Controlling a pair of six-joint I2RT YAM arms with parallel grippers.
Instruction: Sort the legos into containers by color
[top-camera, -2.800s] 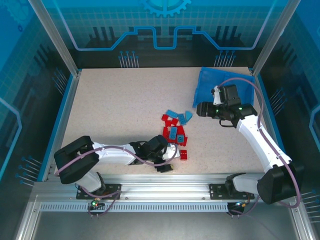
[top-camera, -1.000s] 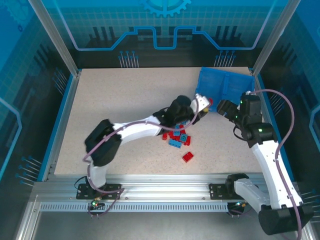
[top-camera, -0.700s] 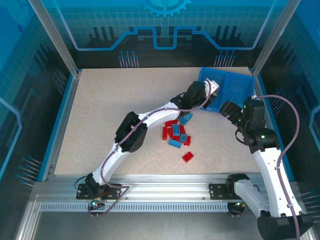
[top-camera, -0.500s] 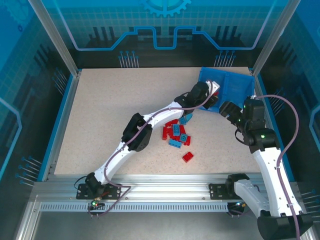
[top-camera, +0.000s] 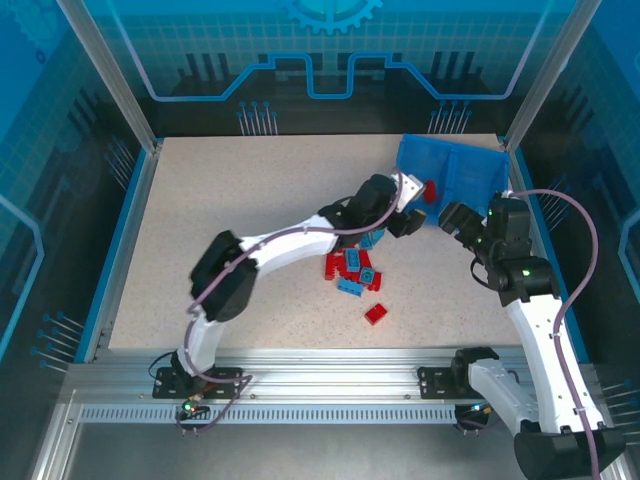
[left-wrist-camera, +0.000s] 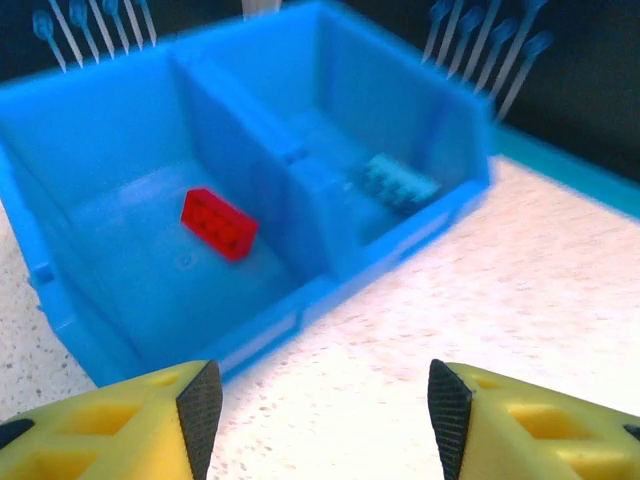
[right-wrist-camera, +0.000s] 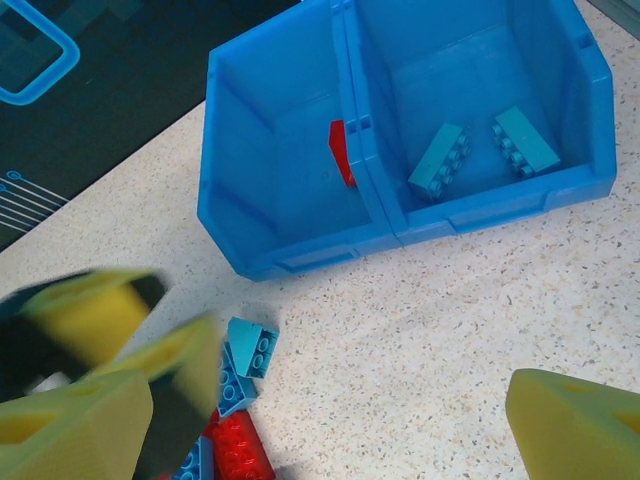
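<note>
We are holding our left fingers (left-wrist-camera: 196, 410) apart above the desk (left-wrist-camera: 560, 290), with nothing between them. The left gripper (top-camera: 405, 204) is hovering just short of the near wall of the blue two-compartment tray (left-wrist-camera: 100, 330). Ahead of these fingers and a little to their left, a red brick (left-wrist-camera: 218, 222) is lying on the floor of the tray's left compartment. It is not touching the fingers.

We are also keeping our right fingers (right-wrist-camera: 580, 420) spread wide and empty, with the right gripper (top-camera: 455, 218) hanging over bare desk just beside the left one. Beyond the right fingers, the same tray is showing a first light blue brick (right-wrist-camera: 440, 160) and a second light blue brick (right-wrist-camera: 525, 140). Both are lying apart in the compartment on the far side of the middle wall from the red brick.

Close to the left-hand right finger, a loose light blue piece (right-wrist-camera: 250, 350) and a loose red piece (right-wrist-camera: 240, 445) are lying on the desk. They are part of the mixed pile (top-camera: 350, 265) sitting behind the left fingers, toward our bases. Further back, a lone red brick (top-camera: 376, 313) is lying apart from that pile.
</note>
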